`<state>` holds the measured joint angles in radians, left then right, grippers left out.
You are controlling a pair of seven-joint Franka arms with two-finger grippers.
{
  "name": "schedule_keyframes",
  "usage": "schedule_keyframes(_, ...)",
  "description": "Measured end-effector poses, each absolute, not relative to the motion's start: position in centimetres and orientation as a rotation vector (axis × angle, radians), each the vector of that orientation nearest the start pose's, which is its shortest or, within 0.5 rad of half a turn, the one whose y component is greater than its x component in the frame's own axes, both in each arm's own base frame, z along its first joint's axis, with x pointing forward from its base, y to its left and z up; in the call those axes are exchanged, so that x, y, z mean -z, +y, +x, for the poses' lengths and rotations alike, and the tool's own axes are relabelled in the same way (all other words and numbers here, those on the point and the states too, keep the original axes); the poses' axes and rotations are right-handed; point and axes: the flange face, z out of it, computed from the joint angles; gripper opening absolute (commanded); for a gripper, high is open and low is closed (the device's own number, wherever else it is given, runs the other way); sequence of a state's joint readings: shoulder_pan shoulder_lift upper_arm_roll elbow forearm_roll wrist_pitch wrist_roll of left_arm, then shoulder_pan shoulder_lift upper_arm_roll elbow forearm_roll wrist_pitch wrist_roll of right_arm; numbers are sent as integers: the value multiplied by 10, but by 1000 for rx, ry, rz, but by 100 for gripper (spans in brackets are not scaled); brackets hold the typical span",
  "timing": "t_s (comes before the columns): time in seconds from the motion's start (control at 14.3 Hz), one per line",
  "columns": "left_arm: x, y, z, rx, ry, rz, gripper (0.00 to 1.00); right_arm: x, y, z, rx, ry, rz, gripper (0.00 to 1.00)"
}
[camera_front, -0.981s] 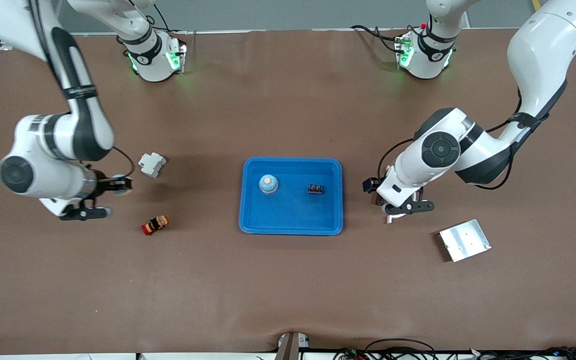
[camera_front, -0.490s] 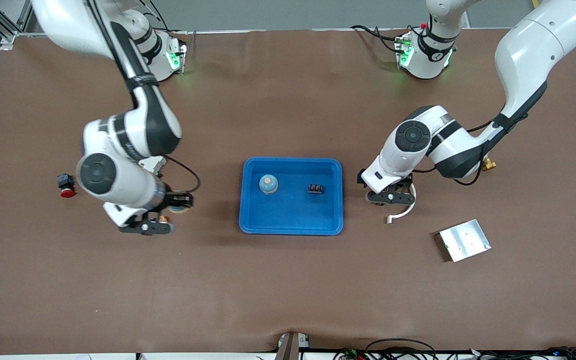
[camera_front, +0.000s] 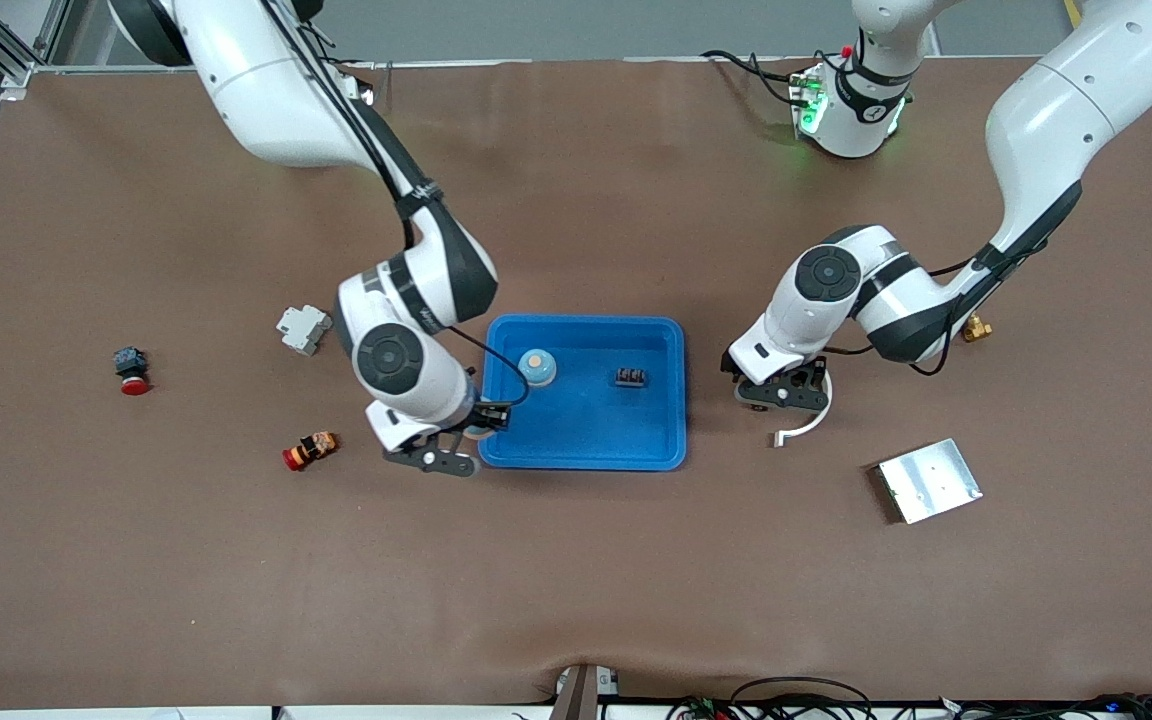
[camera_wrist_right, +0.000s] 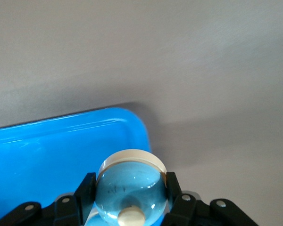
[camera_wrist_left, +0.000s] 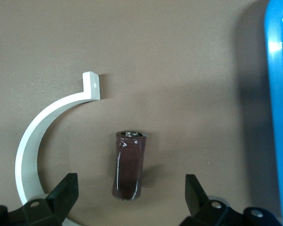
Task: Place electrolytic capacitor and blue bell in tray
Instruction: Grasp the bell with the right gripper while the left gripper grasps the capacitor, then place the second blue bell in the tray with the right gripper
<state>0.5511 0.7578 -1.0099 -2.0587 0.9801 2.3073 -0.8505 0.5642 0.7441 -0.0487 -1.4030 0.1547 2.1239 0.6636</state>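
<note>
The right gripper [camera_front: 466, 440] clenches the pale-blue domed bell [camera_wrist_right: 130, 188] over the shallow bright-blue plastic tray [camera_front: 656, 455], at its eight-o'clock corner, ready to drop it. The left gripper [camera_wrist_left: 129, 200] hangs released, jaws straddling the brown cylindrical electrolytic capacitor [camera_wrist_left: 129, 165] lying beside a white curved bracket [camera_wrist_left: 42, 141], seemingly lined up for grasping.

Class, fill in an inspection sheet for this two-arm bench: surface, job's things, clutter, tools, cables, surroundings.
Surface: brown mat, small ripple at the camera edge.
Job's things: tray holds a bell and a black part; capacitor lies on the mat beside the tray.
Clutter: white clip, metal plate, grey block, red button, red-orange part, brass fitting.
Tools: left tool open over the capacitor; right tool shut on a blue bell at the tray's corner.
Cables: bundle at the camera edge.
Surroundings: grey floor and metal framing beyond the far edge.
</note>
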Motion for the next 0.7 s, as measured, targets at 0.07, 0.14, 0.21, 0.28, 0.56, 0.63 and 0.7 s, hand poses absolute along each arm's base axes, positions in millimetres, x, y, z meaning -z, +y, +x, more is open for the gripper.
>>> schedule_keyframes(0.07, -206, -235, 527, 104, 323, -3097, 100, -256, 379, 624, -108, 340, -3049, 0)
schedule_keyframes(0.14, -201, -232, 526, 112, 330, -3100, 100, -254, 386, 623, -104, 355, -3042, 0)
schedule_keyframes(0.21, -197, -230, 525, 115, 335, -3104, 100, -253, 395, 622, -104, 367, -3034, 0)
schedule_keyframes(0.28, -193, -228, 524, 114, 335, -3107, 100, -252, 403, 620, -106, 372, -3025, 0)
schedule_keyframes(0.56, -186, -224, 521, 105, 333, -3117, 100, -241, 425, 610, -129, 342, -3029, 0)
schedule_keyframes(0.63, -185, -224, 521, 106, 332, -3121, 100, -239, 427, 608, -133, 338, -3032, 0)
schedule_keyframes(0.7, -184, -224, 521, 105, 330, -3123, 100, -236, 428, 607, -138, 337, -3035, 0)
